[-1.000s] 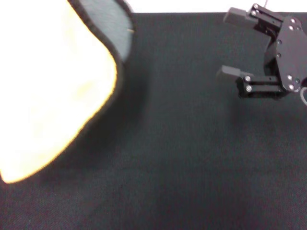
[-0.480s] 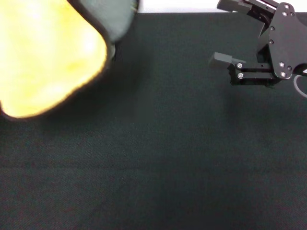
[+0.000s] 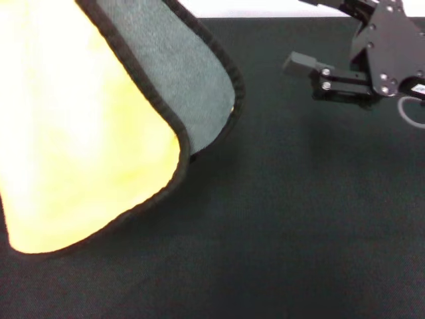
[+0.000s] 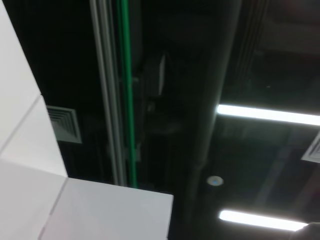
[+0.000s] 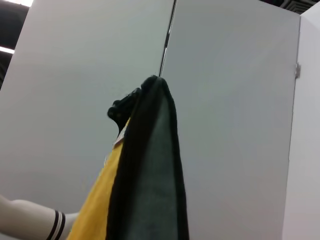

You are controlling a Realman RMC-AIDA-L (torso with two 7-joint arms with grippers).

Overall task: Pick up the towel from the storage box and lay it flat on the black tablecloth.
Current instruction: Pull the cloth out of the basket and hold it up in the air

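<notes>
Towel [image 3: 99,133] hangs folded from the unseen left gripper, well apart from the open, empty right gripper [image 3: 302,36], so releasing risks a crumpled landing on the black tablecloth [image 3: 279,219].

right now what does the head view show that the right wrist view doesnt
Only the head view shows the black tablecloth spread below and the right gripper open at the far right, holding nothing. Only the right wrist view shows grey wall panels behind and the dark clamp, presumably the left gripper, pinching the cloth's top edge. Both show the towel hanging in the air, yellow-orange on one face, grey-green on the other, with a black hem.
</notes>
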